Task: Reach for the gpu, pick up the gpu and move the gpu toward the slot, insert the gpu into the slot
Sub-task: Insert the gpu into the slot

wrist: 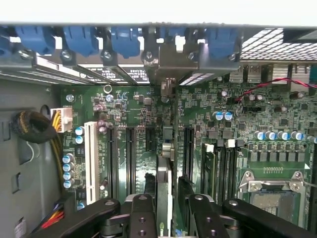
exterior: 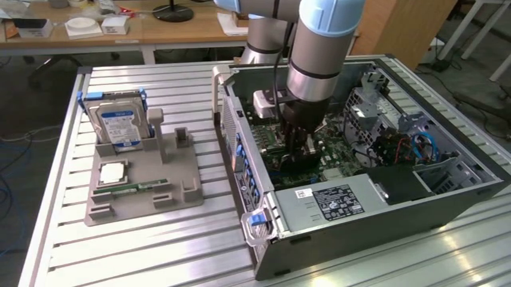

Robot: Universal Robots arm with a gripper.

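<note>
We find the pincer (wrist: 166,210) inside the computer case (exterior: 447,197), its fingers (wrist: 143,213) flanking the gpu (wrist: 163,193), grip or release untellable, the card edge-on, upright, its long axis running along the motherboard's slot (wrist: 167,148) directly beneath.

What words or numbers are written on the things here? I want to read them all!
None can be read for sure.
Hard drive: blue and white label, print too blurred.
Power supply box: black label with white print and round marks, too small.
White sticker beside it: too small.
Motherboard: tiny white markings, unreadable.
</note>
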